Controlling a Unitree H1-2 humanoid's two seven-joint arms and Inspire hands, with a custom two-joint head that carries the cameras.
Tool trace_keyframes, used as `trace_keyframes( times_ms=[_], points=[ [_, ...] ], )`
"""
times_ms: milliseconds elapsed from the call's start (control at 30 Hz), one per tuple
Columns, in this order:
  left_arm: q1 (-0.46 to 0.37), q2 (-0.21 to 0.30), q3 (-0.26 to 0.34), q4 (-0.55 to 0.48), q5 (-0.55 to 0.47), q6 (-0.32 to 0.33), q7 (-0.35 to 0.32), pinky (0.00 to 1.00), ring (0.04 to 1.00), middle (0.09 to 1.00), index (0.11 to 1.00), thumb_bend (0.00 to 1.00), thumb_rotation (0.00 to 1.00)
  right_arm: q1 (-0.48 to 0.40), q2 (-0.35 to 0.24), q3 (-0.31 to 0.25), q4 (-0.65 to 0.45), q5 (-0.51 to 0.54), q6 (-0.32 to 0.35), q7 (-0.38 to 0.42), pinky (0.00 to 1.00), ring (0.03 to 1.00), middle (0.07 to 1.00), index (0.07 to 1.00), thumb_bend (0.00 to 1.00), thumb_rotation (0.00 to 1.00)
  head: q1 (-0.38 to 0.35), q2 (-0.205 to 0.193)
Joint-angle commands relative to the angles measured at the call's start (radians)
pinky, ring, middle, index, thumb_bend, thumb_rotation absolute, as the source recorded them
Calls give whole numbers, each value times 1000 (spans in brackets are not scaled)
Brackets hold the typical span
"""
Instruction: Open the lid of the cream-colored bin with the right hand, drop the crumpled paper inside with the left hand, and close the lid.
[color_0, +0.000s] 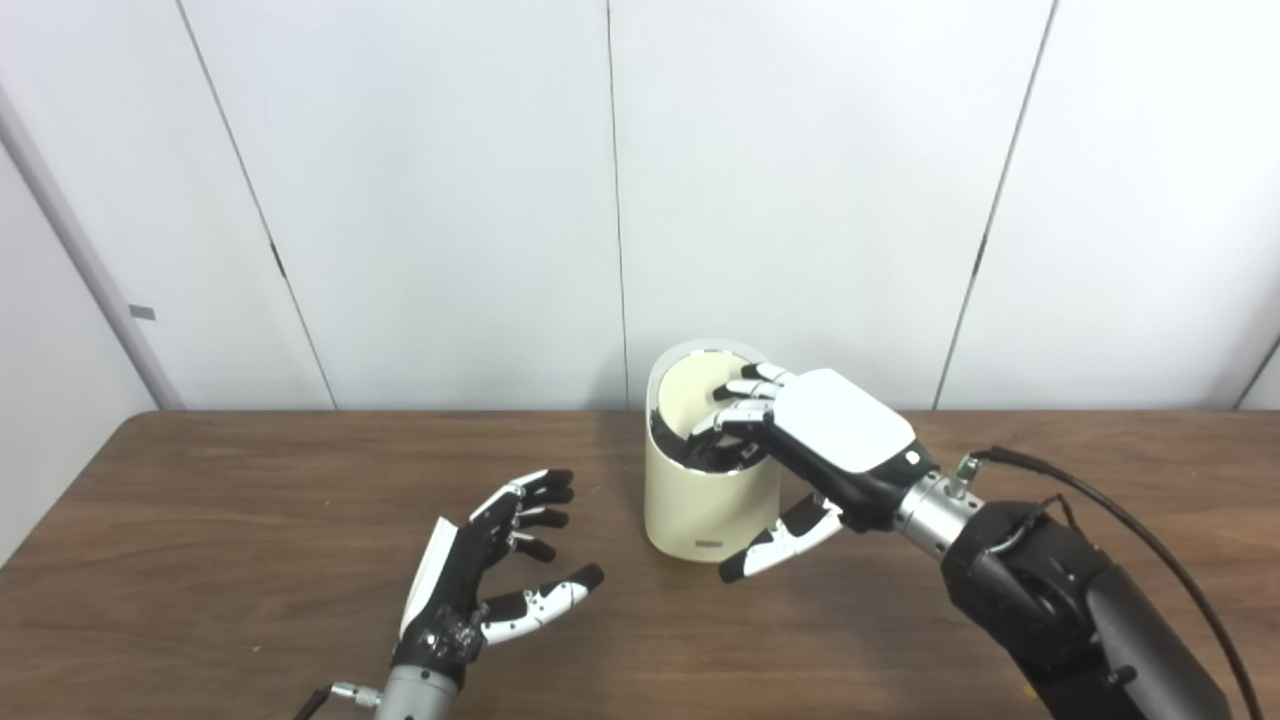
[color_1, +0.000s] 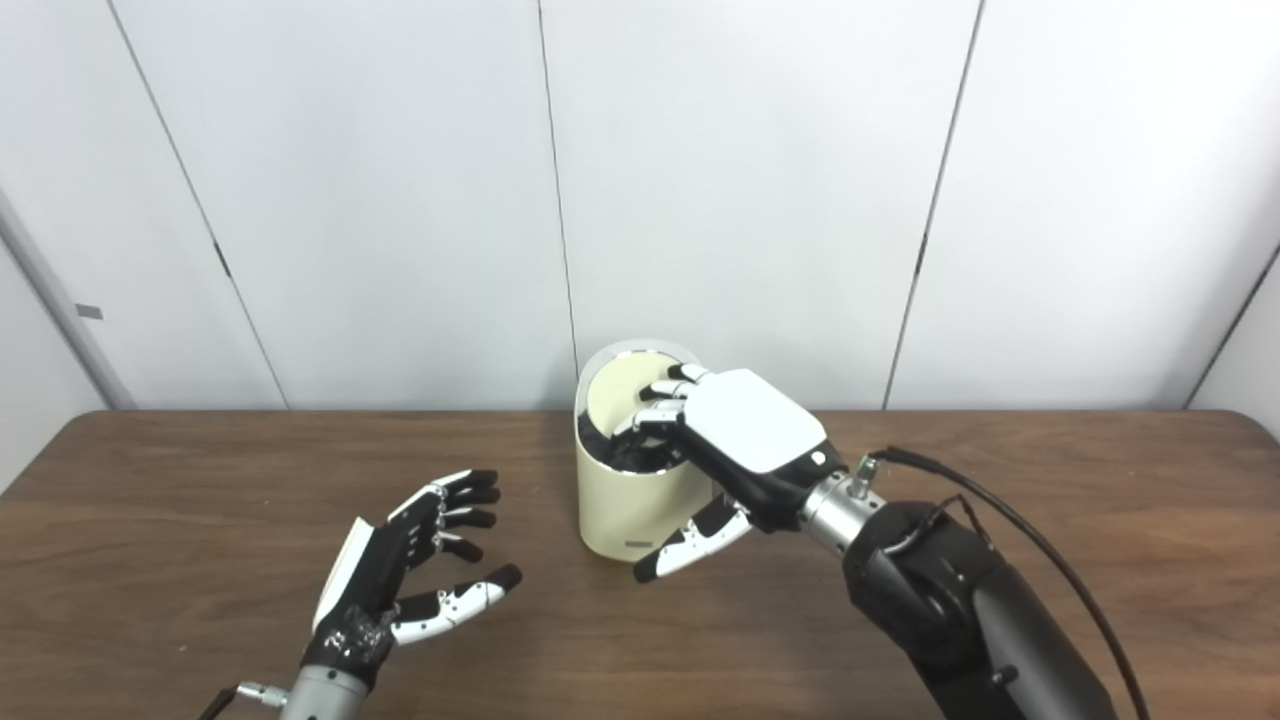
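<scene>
The cream-colored bin (color_0: 700, 510) stands upright at the middle of the table, near the wall. Its lid (color_0: 688, 392) is tilted up at the back, and the dark opening shows below it. My right hand (color_0: 830, 425) lies over the bin's top from the right. Its fingers (color_0: 745, 395) rest against the inner face of the raised lid, and its thumb (color_0: 780, 545) hangs down apart in front of the bin. My left hand (color_0: 490, 570) is open and empty, palm turned right, left of the bin and apart from it. No crumpled paper shows in either view.
The brown wooden table (color_0: 200, 520) runs the full width of the view. White wall panels (color_0: 450, 200) stand right behind the bin. A black cable (color_0: 1120, 520) loops over my right forearm.
</scene>
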Motion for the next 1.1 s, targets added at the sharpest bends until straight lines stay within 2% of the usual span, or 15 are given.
trace_keyframes(
  times_ms=[0,133,333,467,600,867,1067],
  points=[
    [-22,2,1,-46,-12,-7,-5,580,723,781,803,642,73,-20,-33,27,15,-76,-40,-7,952,865,698,707,756,535,1,1],
    [-22,3,3,-52,-12,-2,-7,587,724,781,804,644,69,-17,-39,42,31,-121,-52,-32,998,884,695,698,772,535,2,1],
    [-20,5,6,-56,-4,-1,-11,594,723,781,804,651,97,-6,-28,32,31,-64,-36,2,1000,902,704,701,761,548,1,3],
    [-18,5,6,-58,-2,1,-12,584,722,782,804,643,92,-1,-15,17,26,-23,3,42,1000,902,714,712,748,600,1,2],
    [-18,7,7,-57,-6,-3,-14,588,722,781,803,644,91,1,-8,7,18,8,32,69,999,895,717,718,745,610,1,3],
    [-20,9,8,-56,-3,0,-15,592,720,781,804,646,93,-2,2,-32,-1,94,63,78,994,899,717,721,740,593,-2,0],
    [-22,8,7,-51,-5,-5,-15,587,718,781,802,651,97,-19,15,-88,-53,137,127,89,1000,892,723,726,708,592,-4,-2]
  ],
)
